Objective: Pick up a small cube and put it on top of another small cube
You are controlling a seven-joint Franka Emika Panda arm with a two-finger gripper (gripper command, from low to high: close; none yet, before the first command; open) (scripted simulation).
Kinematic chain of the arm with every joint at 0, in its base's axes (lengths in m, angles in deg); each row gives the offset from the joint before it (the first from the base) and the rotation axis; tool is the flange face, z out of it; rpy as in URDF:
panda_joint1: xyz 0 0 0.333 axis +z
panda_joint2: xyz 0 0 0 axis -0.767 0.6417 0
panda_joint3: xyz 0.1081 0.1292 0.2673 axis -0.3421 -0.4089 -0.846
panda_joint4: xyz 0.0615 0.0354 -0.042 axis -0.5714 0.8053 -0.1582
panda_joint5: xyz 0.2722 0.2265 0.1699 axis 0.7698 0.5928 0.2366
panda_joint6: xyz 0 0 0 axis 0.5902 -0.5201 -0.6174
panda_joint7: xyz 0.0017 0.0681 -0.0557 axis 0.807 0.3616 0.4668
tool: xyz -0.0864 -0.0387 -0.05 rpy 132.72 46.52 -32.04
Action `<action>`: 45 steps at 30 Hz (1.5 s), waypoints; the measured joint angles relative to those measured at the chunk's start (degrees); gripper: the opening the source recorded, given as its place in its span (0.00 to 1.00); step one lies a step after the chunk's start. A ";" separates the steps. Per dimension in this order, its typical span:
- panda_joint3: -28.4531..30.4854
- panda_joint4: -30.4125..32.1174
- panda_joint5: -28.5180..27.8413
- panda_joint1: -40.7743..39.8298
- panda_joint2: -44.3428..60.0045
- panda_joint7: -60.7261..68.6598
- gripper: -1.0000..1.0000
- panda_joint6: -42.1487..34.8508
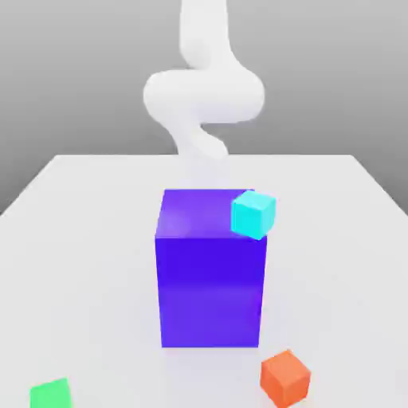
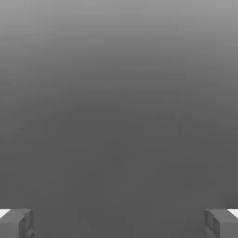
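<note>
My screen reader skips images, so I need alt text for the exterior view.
A tall blue-violet block stands on a white table, a cyan cube overlapping its upper corner; green and orange cubes lie nearer.

From my remote seat, I am looking at a simulated robot test scene — a bare, rendered setting rather than a furnished room. In the exterior view, a smooth white arm [image 1: 204, 96] comes down from twelve o'clock over a plain pale tabletop [image 1: 96, 255]. Behind it I see only a grey gradient backdrop [image 1: 72, 88]. Flat-coloured shapes give it away too — a blue-violet block [image 1: 210, 279] at the centre, a cyan cube [image 1: 253, 215] toward one o'clock, an orange cube [image 1: 285, 378] at five and a green cube [image 1: 51, 394] at seven.
</note>
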 joint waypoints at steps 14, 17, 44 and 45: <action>-15.50 -4.54 -2.54 -1.01 28.98 -28.80 0.50 6.16; -17.93 -5.54 -5.37 0.26 35.44 -36.51 0.50 7.36; -12.98 -12.88 -20.13 20.32 76.77 -76.48 0.00 19.16; -13.61 -12.51 -19.53 19.84 75.37 -76.07 0.00 18.12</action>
